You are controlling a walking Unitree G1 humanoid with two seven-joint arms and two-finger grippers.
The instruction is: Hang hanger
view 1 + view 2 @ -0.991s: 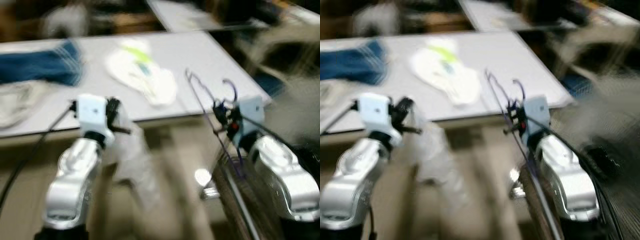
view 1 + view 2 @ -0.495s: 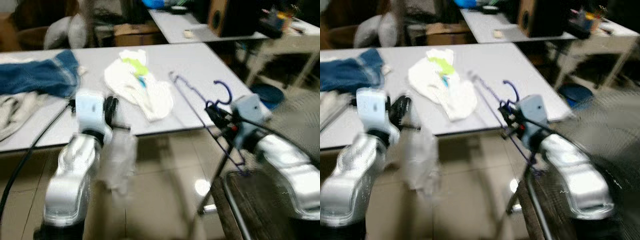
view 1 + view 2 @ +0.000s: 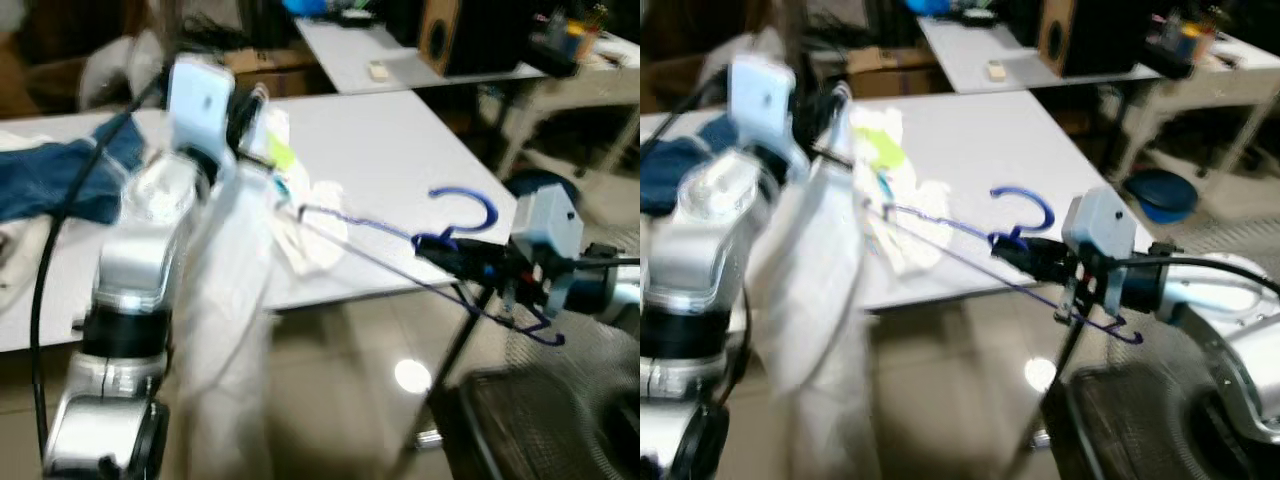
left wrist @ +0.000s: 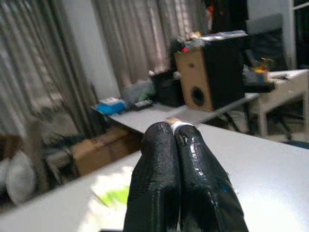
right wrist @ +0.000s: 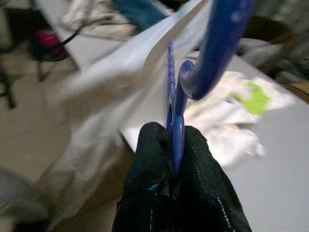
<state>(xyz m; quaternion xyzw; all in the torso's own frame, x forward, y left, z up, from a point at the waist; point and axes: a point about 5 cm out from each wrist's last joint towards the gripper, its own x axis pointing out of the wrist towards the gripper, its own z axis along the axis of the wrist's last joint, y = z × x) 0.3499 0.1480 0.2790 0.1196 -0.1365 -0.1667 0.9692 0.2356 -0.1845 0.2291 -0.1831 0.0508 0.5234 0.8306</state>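
Two claws busy: right claw [image 5: 175, 145] pinches blue hanger [image 3: 455, 240], left claw [image 4: 179, 145] shut on white cloth [image 3: 225, 300] over table [image 3: 400, 150].

Indoor workroom or office-type space used for laundry handling, not a tidy living room. Large white desk [image 3: 400, 150] with loose clothes on it: blue jeans [image 3: 60, 180], white garment [image 3: 900, 200]. Second white desk [image 3: 990, 50] behind, cluttered. Wooden speaker box [image 4: 212, 72] on it, cardboard box [image 4: 104, 147] below. Long grey curtains [image 4: 125, 38] along the wall. Glossy beige tiled floor [image 3: 360, 350]. Side table [image 3: 1200, 60] with small bits at the right.
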